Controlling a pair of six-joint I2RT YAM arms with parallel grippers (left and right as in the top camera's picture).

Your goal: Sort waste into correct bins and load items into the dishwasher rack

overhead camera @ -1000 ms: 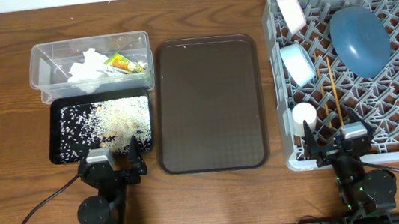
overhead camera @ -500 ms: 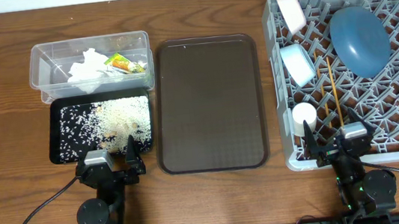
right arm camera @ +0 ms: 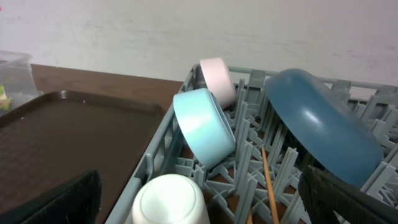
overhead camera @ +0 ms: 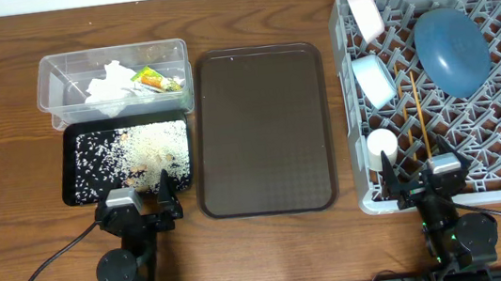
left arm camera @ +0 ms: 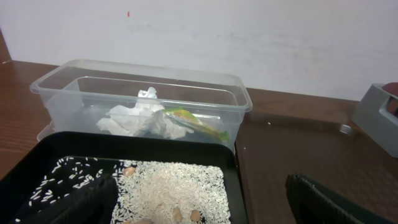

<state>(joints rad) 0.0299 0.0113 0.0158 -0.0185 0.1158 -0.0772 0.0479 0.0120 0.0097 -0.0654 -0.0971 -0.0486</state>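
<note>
The clear tub point(overhead camera: 114, 80) holds the crumpled tissue point(overhead camera: 109, 87) and the yellow-green wrapper point(overhead camera: 155, 79); both also show in the left wrist view point(left arm camera: 140, 118) point(left arm camera: 196, 121). The black tray point(overhead camera: 128, 161) holds loose rice point(left arm camera: 168, 186). The grey rack point(overhead camera: 471, 87) holds the dark blue bowl point(overhead camera: 450, 50), light blue bowl point(overhead camera: 374, 81), pale pink bowl point(overhead camera: 366, 14), white cup point(overhead camera: 380, 144) and chopsticks point(overhead camera: 415, 112). My left gripper point(overhead camera: 140, 202) is open and empty over the tray's near edge. My right gripper point(overhead camera: 419, 176) is open and empty at the rack's near edge, by the cup point(right arm camera: 166, 200).
A large brown serving tray point(overhead camera: 262, 130) lies empty between the bins and the rack. Bare wooden table surrounds everything. The rack's near wall lies beneath my right gripper.
My left gripper has barely moved. Nothing else has moved.
</note>
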